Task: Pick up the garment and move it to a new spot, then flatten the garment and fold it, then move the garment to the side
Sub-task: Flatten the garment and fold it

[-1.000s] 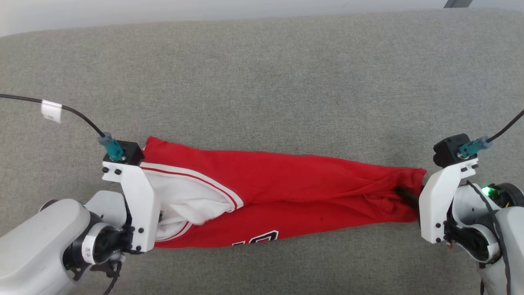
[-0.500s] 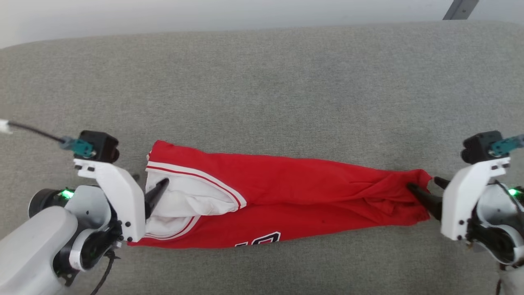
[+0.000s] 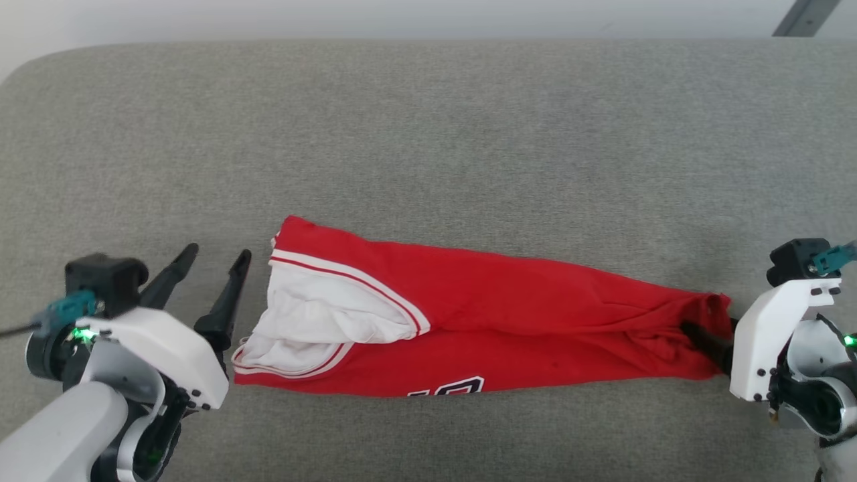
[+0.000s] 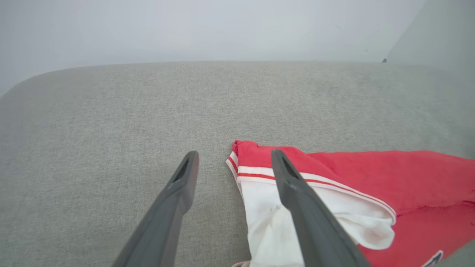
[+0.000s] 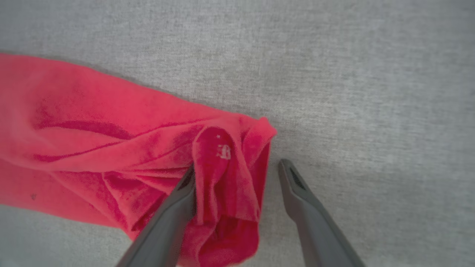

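Observation:
The garment, a red T-shirt with a white sleeve and striped trim, lies stretched out in a long band on the grey cushion. My left gripper stands open just left of the shirt's sleeve end, touching nothing. In the left wrist view its fingers point past the garment, and one of them overlaps the white sleeve. My right gripper is at the shirt's other end. The right wrist view shows the right gripper open, with a loose fold of the garment lying between its fingers.
The grey cushion runs wide on all sides of the shirt, with a rounded corner at the far left. A pale wall rises beyond its far edge. A dark metal strut crosses the top right corner.
Both grippers have opened and let go of the shirt's ends. The left one has pulled back to the left, off the sleeve. The shirt has settled on the cushion. The camera has shifted.

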Available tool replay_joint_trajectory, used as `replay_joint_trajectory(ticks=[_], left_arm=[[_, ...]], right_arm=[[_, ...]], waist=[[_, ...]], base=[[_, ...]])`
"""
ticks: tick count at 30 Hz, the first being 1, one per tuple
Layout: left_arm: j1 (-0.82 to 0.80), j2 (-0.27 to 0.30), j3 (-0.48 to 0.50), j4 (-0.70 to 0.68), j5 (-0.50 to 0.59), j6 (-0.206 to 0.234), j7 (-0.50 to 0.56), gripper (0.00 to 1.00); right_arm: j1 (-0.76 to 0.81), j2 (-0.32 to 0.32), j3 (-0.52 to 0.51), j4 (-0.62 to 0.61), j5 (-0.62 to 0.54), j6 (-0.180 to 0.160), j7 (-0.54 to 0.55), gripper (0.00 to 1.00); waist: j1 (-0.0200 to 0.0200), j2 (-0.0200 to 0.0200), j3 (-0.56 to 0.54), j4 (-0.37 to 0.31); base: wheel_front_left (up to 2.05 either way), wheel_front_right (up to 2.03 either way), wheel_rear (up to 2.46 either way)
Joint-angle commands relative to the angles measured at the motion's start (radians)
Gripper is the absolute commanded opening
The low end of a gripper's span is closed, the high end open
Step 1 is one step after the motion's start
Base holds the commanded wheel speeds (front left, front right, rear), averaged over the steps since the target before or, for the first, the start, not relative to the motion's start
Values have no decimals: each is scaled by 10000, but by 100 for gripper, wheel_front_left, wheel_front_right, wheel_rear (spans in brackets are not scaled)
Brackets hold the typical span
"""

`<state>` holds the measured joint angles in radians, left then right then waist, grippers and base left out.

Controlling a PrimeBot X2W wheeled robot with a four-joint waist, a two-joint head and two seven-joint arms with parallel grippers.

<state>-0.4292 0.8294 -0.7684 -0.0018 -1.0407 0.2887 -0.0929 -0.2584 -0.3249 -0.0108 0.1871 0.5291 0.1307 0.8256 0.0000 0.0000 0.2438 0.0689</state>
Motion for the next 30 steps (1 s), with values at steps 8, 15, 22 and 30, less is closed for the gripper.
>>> replay_joint_trajectory(ticks=[8,15,22,30], left_arm=[[799,-460,513,398,615,92,-1581,100],[1795,-1281,2028,378,1877,-37,-1729,100],[3426,-2464,4095,85,3190,-661,-1736,100],[4585,-3766,5588,200,4322,-1673,-1738,100]], right_arm=[[-386,160,1437,1729,719,28,-125,100],[-506,-161,2502,1604,2285,32,455,0],[-591,-770,2128,975,3240,20,433,0],[-462,-1431,1122,1038,3365,0,380,0]], waist=[[0,0,98,411],[0,0,-87,520],[0,0,-402,385],[0,0,-809,154]], base=[[0,0,0],[0,0,0],[0,0,0],[0,0,0]])
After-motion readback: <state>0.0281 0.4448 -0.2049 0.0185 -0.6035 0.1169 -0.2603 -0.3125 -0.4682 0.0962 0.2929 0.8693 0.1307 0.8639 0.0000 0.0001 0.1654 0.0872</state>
